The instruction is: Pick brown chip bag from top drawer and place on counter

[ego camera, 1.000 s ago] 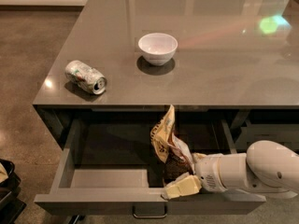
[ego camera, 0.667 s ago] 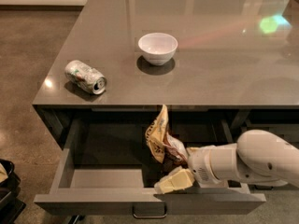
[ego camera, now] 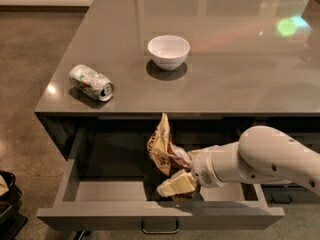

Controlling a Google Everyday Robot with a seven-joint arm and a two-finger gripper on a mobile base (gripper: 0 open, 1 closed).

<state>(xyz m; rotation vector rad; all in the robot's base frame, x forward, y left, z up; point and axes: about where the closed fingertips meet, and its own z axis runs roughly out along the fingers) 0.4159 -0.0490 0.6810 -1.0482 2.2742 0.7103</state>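
The brown chip bag [ego camera: 160, 145] is cream and dark brown, crinkled, upright in the open top drawer [ego camera: 160, 215], its top reaching just to the counter edge. My gripper [ego camera: 176, 171] comes in from the right on a white arm and is closing on the bag's lower right part; one cream finger [ego camera: 172, 184] shows below the bag. The drawer is pulled out wide, with a small metal bar handle [ego camera: 160, 229] on its grey front. The glossy grey-brown counter [ego camera: 240, 69] lies above and behind it.
A white bowl [ego camera: 168, 50] stands mid-counter. A crushed silver can [ego camera: 91, 82] lies on its side near the counter's left front corner. Brown floor lies to the left, with a dark object [ego camera: 7, 194] at the lower left edge.
My gripper has moved left with the chip bag, staying over the open drawer. Bowl, can and drawer have not moved.
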